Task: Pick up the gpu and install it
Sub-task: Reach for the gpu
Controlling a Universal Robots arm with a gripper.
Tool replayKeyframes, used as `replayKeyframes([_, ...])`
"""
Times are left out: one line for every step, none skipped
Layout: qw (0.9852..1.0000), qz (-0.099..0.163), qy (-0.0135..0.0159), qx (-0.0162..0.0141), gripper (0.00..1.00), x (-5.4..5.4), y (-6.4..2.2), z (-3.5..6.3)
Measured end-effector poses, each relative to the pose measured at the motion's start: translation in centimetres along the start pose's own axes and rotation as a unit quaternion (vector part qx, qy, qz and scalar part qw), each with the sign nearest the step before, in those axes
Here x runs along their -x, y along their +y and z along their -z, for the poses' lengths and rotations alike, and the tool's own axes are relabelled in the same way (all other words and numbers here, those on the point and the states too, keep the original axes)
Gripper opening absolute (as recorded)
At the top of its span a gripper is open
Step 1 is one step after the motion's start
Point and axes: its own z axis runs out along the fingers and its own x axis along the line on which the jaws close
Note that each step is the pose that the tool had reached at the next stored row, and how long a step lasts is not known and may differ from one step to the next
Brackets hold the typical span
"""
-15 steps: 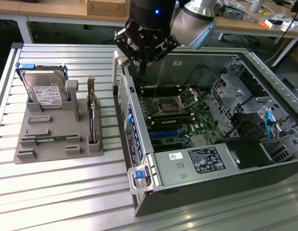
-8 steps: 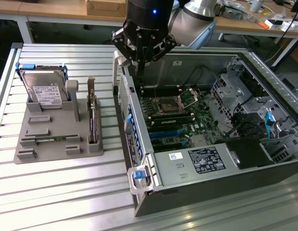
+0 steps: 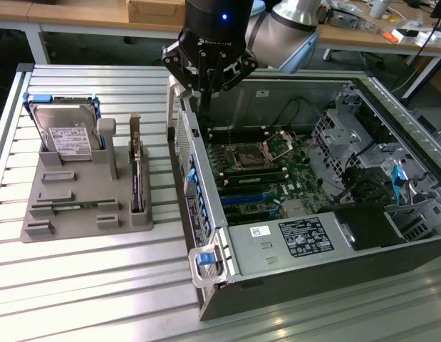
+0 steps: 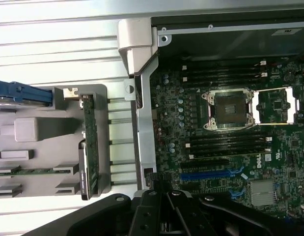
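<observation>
One arm (image 3: 290, 26) vert. over PC case (image 3: 179, 137) edge, jaws shut, empty; gpu (image 3: 137, 187) upright in holder (image 3: 70, 194)

One gpu (image 3: 137, 184); perhaps one memory stick (image 3: 72, 206).

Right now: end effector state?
End effector: closed, holding nothing; the graphics card sits in the gray stand.

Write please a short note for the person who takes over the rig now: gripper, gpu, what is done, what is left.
The gripper is shut and holds nothing; it hangs over the rear wall of the open computer case.
The gpu stands on edge in the grey holder beside the case.
Done: nothing that shows.
Left: picking up the gpu and installing it.
</observation>
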Motion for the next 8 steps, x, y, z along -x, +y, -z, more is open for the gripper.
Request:
replayKeyframes([1.0, 0.0, 0.0, 0.0, 0.11, -0.03, 0.0, 0.0])
replayKeyframes([1.0, 0.0, 0.0, 0.0, 0.11, -0.06, 0.0, 0.0])
replayKeyframes([1.0, 0.0, 0.0, 0.0, 0.11, -0.1, -0.01, 0.0])
replayKeyframes([1.0, 0.0, 0.0, 0.0, 0.11, -0.13, -0.01, 0.0])
replayKeyframes([1.0, 0.0, 0.0, 0.0, 0.11, -0.15, -0.01, 0.0])
replayKeyframes([1.0, 0.0, 0.0, 0.0, 0.11, -0.19, -0.01, 0.0])
replayKeyframes([1.0, 0.0, 0.0, 0.0, 0.11, -0.23, -0.02, 0.01])
replayKeyframes([1.0, 0.0, 0.0, 0.0, 0.11, -0.27, -0.02, 0.01])
